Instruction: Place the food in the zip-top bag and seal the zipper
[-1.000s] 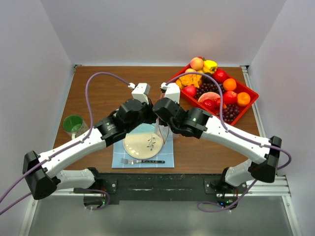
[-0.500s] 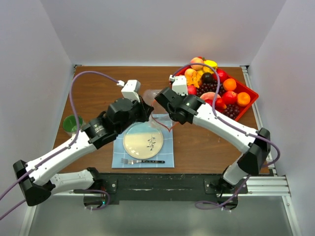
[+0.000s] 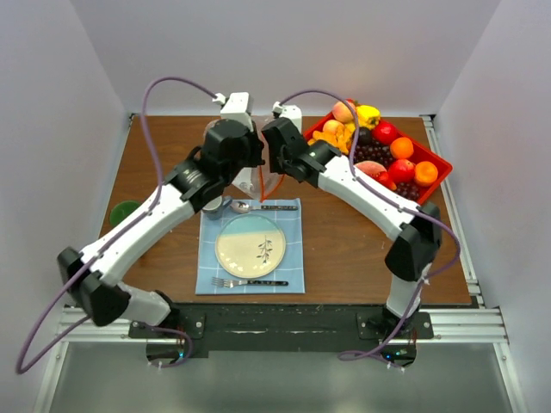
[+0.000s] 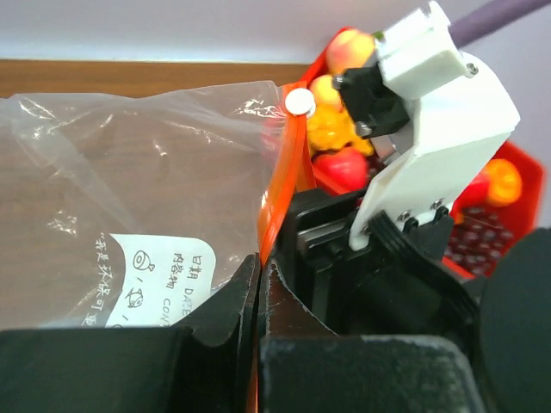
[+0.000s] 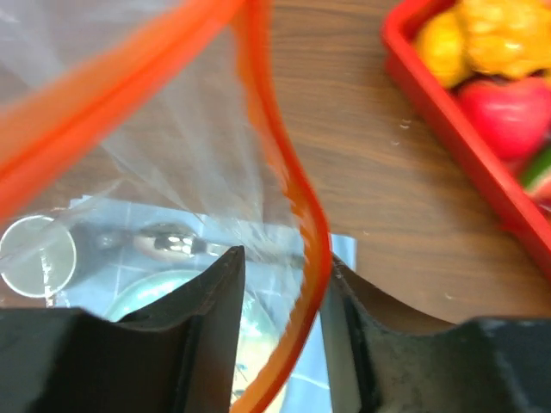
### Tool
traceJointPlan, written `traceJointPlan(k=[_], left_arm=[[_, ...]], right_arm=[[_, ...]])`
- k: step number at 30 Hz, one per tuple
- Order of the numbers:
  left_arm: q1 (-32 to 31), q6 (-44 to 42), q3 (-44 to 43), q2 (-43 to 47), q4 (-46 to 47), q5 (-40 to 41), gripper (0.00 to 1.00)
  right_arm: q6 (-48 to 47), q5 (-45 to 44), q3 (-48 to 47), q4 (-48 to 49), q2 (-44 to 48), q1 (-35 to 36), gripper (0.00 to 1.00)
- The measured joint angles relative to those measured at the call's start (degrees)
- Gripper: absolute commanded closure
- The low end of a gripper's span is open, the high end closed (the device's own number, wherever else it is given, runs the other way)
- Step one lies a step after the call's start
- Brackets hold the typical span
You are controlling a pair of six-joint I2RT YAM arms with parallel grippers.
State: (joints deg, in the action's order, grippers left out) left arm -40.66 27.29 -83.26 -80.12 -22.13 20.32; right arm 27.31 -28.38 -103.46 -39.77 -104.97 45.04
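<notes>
Left wrist: label (image 4: 162, 277) on bag (image 4: 129, 163) (partly hidden overhead)

1. On the zip-top bag (image 4: 129, 172) we see a white label (image 4: 164, 275) near the zipper (image 4: 280, 198) edge. It reads "日期 DATE".
2. Under that we make out "CON", cut off by the black finger.
3. Further Chinese characters run down the label's left side; we cannot read them.

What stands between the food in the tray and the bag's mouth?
The right gripper does: at the zipper, on the side of the zip-top bag facing the tray, it sits between mouth and food. Nothing else shows on the table there.
</notes>
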Motion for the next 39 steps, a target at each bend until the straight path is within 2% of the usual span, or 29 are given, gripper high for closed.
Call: traceJointPlan(k=[8,20,25,28,33,39], left_arm=[[7.06,-0.96,-1.29,-12.94,1.64,-2.38,1.00],[11.04,-0.96,-14.75,-29.14,4.35,-9.25,1.00],[12.00,-0.94,-20.33,-32.81,3.43,-10.88,1.00],[12.70,-0.79,-20.76,-33.38,2.69,-11.54,1.00],[13.18,0.66,-20.59,-33.40,1.77,-13.27,1.00],[13.16,2.23,-20.61,-33.40,0.17,-15.28,1.00]], right_arm=[[-0.04,9.33,-2.27,3.82,-9.20,-5.84,0.34],[0.07,16.17,-1.81,9.40,-8.26,-13.20,0.33],[0.09,17.55,1.81,9.88,-4.48,-15.80,0.33],[0.09,17.57,3.89,9.86,-1.62,-18.12,0.32],[-0.04,17.46,5.68,9.94,1.27,-23.43,0.25],[-0.96,17.55,6.08,10.51,-0.74,-28.30,0.11]])
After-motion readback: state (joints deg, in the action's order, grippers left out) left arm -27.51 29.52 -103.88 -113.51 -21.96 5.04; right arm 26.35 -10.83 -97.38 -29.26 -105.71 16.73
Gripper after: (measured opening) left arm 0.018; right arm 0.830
